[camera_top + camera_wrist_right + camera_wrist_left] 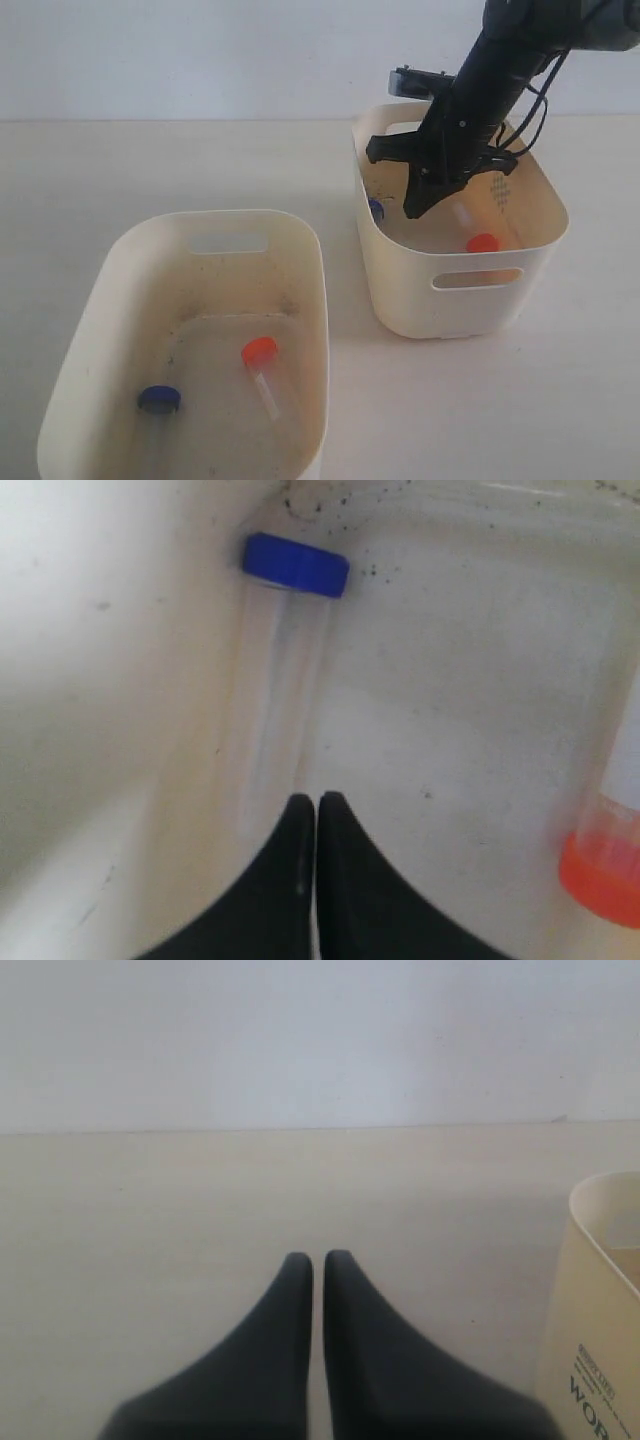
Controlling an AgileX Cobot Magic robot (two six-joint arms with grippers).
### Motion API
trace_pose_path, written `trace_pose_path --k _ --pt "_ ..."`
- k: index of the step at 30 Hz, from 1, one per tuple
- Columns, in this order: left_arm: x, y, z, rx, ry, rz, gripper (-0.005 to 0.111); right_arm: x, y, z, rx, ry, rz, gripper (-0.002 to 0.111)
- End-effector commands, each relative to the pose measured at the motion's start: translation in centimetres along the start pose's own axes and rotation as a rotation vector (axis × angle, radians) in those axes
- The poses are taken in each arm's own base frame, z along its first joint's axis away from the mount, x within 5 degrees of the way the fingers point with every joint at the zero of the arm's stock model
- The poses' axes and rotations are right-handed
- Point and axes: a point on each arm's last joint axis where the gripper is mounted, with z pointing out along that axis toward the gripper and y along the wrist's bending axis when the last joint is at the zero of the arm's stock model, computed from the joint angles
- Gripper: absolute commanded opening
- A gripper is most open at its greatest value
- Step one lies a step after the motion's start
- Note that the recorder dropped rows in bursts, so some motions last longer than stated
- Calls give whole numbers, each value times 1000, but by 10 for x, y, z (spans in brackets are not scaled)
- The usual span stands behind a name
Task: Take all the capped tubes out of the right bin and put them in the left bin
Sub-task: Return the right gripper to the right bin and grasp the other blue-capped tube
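R claw (pixel 316 800) by blue-cap tube (pixel 285 670), body wrist-cam only

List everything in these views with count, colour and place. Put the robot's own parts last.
bins: 2, cream; left bin nearer on the left, right bin farther on the right
blue-capped tubes: 2, clear with blue caps; one lying in each bin
orange-capped tubes: 2, clear with orange-red caps; one lying in each bin
table: 1, pale beige; under both bins
wall: 1, white; behind the table
right gripper: 1, black; fingers shut and empty, down inside the right bin near the blue-capped tube's clear end
left gripper: 1, black; fingers shut and empty, over bare table
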Motion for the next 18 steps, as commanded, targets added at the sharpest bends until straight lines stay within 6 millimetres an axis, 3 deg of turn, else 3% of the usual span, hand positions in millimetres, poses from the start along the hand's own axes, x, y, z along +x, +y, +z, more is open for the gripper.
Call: trace_pose_path --k 1,3,8,10,18 --pt "-1 0 0 -1 -7 -9 4 -4 -5 3 1 -21 -3 5" --pt "-1 0 0 -1 -7 -9 4 -4 -6 7 2 -12 -1 19" --pt "-1 0 0 -1 -7 -9 4 -5 -9 15 5 -10 44 73" --pt "-1 0 0 -1 -7 -9 4 -6 -10 17 6 -15 52 84" --pt "-1 0 0 -1 -7 -9 4 -8 -11 24 10 -26 65 86"
